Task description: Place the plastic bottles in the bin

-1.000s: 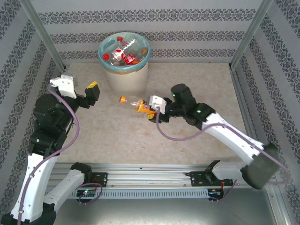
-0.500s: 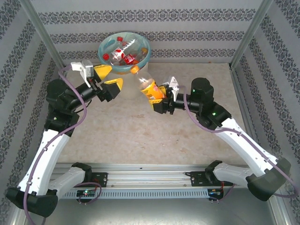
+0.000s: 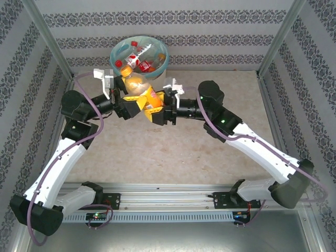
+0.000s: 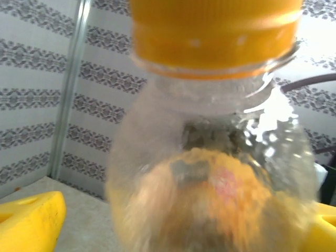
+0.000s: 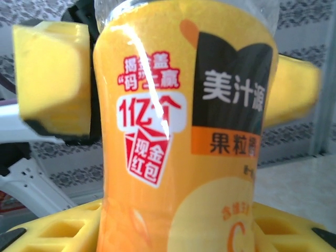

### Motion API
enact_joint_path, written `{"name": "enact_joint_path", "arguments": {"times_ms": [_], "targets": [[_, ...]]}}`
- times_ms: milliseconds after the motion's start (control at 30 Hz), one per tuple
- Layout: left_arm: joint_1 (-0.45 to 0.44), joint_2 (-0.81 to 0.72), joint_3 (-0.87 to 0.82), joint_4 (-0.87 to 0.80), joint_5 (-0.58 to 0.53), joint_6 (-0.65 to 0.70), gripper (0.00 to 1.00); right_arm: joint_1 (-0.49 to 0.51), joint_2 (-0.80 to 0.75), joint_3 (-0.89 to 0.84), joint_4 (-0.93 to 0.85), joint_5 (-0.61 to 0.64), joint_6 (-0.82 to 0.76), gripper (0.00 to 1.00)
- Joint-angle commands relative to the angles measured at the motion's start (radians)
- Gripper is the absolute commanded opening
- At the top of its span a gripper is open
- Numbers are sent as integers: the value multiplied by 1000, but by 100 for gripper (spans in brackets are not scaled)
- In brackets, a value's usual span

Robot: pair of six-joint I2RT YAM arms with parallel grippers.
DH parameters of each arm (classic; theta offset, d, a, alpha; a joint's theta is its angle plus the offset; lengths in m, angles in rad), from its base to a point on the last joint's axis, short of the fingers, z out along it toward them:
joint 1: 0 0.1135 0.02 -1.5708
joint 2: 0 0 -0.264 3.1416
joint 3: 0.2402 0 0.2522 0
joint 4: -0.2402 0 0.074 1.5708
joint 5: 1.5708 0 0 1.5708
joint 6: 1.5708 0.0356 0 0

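The tabletop carries the bin at its far edge, against the back wall. Red-capped plastic bottles lie piled inside the bin. Just in front of it both arms meet above the surface. The right pincer pinches the labelled lower body of an orange juice bottle, which tilts up toward the bin. The left pincer stands spread around the bottle's clear shoulder, fingers apart from it. The bottle's orange cap reaches the bin's near rim.
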Motion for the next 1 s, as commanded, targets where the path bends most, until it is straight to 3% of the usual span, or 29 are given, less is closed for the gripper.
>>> {"name": "enact_joint_path", "arguments": {"times_ms": [0,133,233,367,467,667,800,867,967], "targets": [[-22,-10,-8,99,50,-21,95,22,33,51,63,-51,48,43],[-22,-36,-19,93,-19,7,86,33,34,31,92,-41,54,45],[-22,-52,-20,67,-92,25,71,38,15,10,100,-20,53,48],[-22,-44,-28,138,-99,-23,63,41,-14,-25,106,14,42,56],[-23,-34,-25,158,-122,-44,51,43,-37,-53,113,40,28,59],[-22,-21,-11,154,-178,-26,47,47,-83,-85,111,104,12,76],[-23,-3,70,3,-312,71,47,53,-139,-113,55,294,-30,81],[-22,24,150,-143,-438,153,48,55,-174,-125,-3,480,-15,81],[-23,87,265,-281,-641,271,48,56,-238,-163,-40,604,-31,81]]}}
